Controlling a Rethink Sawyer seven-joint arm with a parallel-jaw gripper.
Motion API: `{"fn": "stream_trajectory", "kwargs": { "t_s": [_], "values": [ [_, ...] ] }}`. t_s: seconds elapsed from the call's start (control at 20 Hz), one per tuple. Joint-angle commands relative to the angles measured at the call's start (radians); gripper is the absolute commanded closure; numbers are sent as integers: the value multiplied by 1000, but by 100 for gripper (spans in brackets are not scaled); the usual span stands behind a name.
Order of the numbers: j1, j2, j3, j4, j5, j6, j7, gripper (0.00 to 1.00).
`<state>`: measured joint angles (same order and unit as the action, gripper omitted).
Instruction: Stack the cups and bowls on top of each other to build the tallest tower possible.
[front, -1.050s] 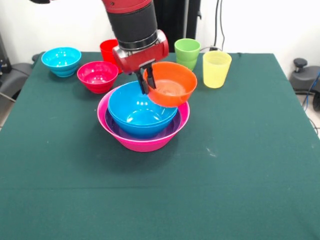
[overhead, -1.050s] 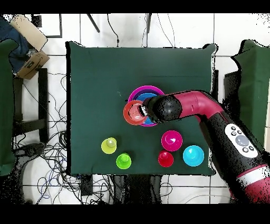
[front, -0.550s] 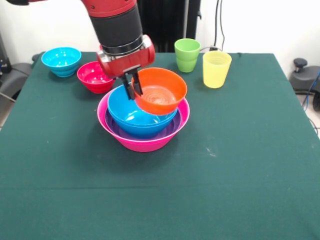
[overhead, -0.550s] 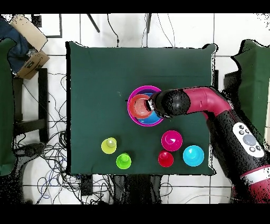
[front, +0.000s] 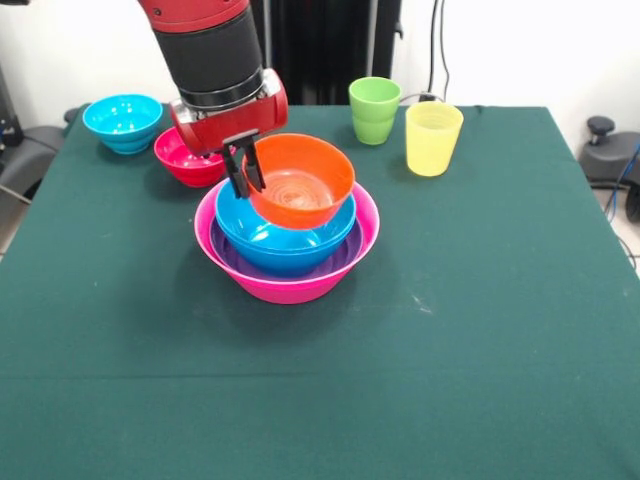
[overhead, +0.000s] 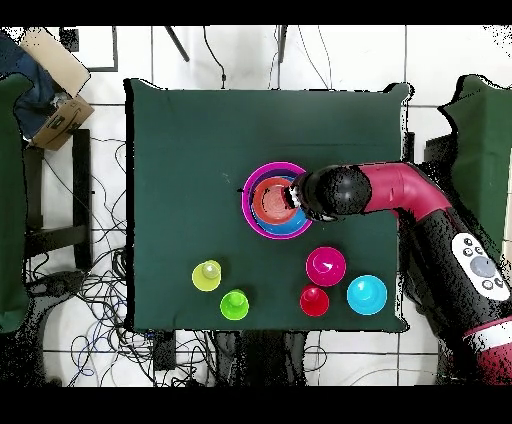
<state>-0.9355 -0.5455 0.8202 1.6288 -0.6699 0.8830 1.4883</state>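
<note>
So far we have our fingers (front: 243, 172) clamped on the orange bowl (front: 299, 181) above the tower (front: 287, 245) mid-surface; remaining bowls and cups wait unstacked.

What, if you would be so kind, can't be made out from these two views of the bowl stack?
- Red cup: hidden in the front view behind the arm; only the overhead shows it.
- Whether the orange bowl touches the blue bowl below: not clear in either view.
- Gripper: covered by the arm in the overhead view.
- A second blue bowl in the pink bowl: not discernible.
</note>
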Motion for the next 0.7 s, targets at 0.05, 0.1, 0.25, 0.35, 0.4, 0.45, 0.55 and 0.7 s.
{"fn": "stream_trajectory", "kwargs": {
  "t_s": [0.05,0.1,0.25,0.35,0.4,0.45,0.55,0.7],
  "values": [
    [-2,38,-19,-26,-32,58,-229,100],
    [-6,37,-16,-18,-33,49,-230,100],
    [-5,35,-20,-13,-39,43,-221,0],
    [-2,33,-26,-13,-40,44,-209,0],
    [1,33,-24,-17,-40,45,-210,0],
    [-1,31,-23,-17,-44,45,-217,0],
    [0,28,-24,-18,-44,49,-216,0],
    [-5,28,-21,-19,-41,52,-222,0]
  ]
}}
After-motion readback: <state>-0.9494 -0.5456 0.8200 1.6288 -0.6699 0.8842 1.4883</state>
